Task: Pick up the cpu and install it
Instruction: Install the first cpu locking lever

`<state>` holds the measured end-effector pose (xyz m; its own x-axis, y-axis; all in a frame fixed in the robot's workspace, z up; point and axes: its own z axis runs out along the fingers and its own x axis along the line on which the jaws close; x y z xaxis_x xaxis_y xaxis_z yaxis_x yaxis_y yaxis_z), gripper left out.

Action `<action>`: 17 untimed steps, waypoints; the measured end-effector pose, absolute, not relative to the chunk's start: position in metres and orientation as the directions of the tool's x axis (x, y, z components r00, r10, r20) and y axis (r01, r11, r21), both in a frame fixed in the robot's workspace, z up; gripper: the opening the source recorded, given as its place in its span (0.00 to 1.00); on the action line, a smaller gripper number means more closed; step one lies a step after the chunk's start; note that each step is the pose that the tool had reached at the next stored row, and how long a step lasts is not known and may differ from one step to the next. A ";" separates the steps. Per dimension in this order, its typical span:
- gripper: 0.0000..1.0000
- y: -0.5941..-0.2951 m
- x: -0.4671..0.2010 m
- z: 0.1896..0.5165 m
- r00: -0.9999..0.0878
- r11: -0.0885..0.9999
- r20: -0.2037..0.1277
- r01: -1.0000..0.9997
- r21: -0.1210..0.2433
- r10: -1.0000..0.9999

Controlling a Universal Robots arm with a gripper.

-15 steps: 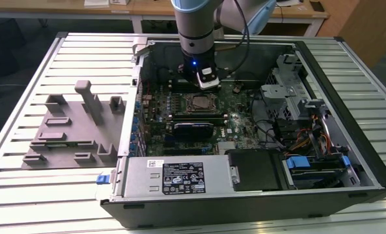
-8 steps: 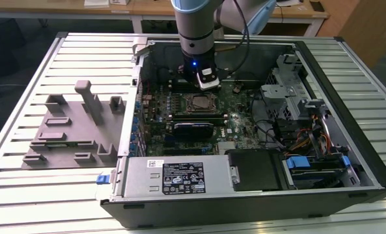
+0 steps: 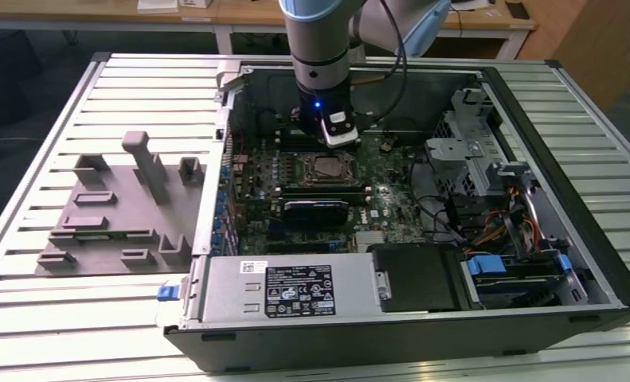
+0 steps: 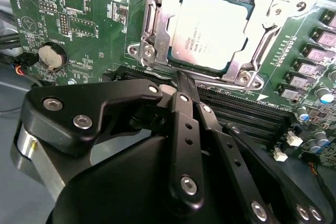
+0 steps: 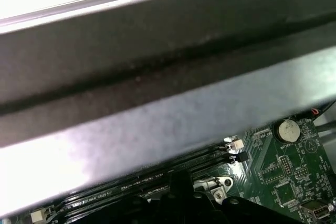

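Hanging low inside the open computer case (image 3: 569, 119), the gripper (image 4: 185, 80) has its black fingers (image 4: 184, 124) pressed together and holds nothing. Its tips stand at the edge of the socket frame (image 4: 152, 40), over the memory slots (image 4: 247, 111). Just beyond the frame's edge the cpu (image 4: 212, 30) lies flat in the socket, silvery top up, with the green motherboard (image 4: 79, 19) around it.

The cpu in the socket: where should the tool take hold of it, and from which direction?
Probably by two opposite edges of the cpu, coming straight down from above. It lies flat inside the metal socket frame, so only its thin rim can be gripped. The tool sits just beside the socket, over the memory slots.
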<state>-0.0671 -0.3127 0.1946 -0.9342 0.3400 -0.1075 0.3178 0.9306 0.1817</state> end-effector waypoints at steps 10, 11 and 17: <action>0.11 -0.313 -0.067 0.196 -0.934 0.931 -0.109 0.318 0.179 0.340; 0.11 -0.313 -0.067 0.197 -0.934 0.931 -0.109 0.318 0.180 0.340; 0.11 -0.313 -0.067 0.204 -0.934 0.931 -0.108 0.318 0.180 0.340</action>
<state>-0.0671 -0.3127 0.2043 -0.9342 0.3399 -0.1084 0.3178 0.9309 0.1800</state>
